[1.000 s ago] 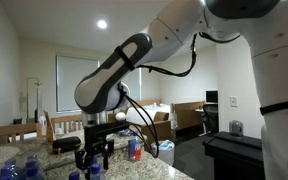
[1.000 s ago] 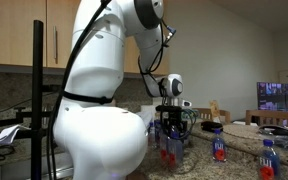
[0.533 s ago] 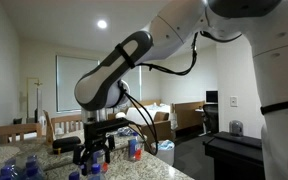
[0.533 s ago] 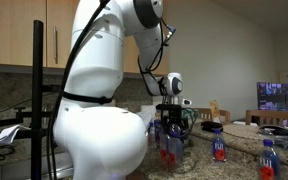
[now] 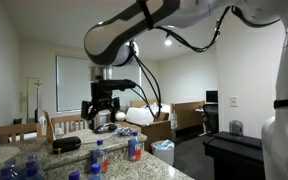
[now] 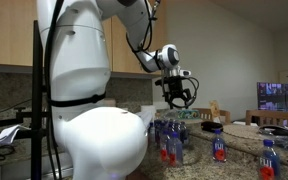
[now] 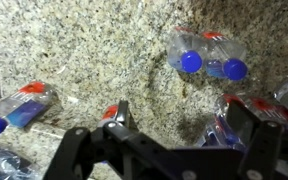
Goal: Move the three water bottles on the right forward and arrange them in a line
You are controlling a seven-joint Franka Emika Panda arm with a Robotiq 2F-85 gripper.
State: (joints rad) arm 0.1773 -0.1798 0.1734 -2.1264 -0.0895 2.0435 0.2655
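Water bottles (image 6: pixel 169 146) with blue caps and red labels stand clustered on the granite countertop (image 7: pixel 94 50). The gripper (image 6: pixel 178 101) hangs well above them, apart from every bottle. Jaws are spread wide and hold nothing. The cluster sits roughly beneath the jaws.

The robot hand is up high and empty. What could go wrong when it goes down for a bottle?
The open gripper hangs above small clear plastic bottles with blue caps that stand close together on the speckled granite counter. Coming down, it might bump a neighbour and tip it. A tipped bottle could roll off the counter's edge.
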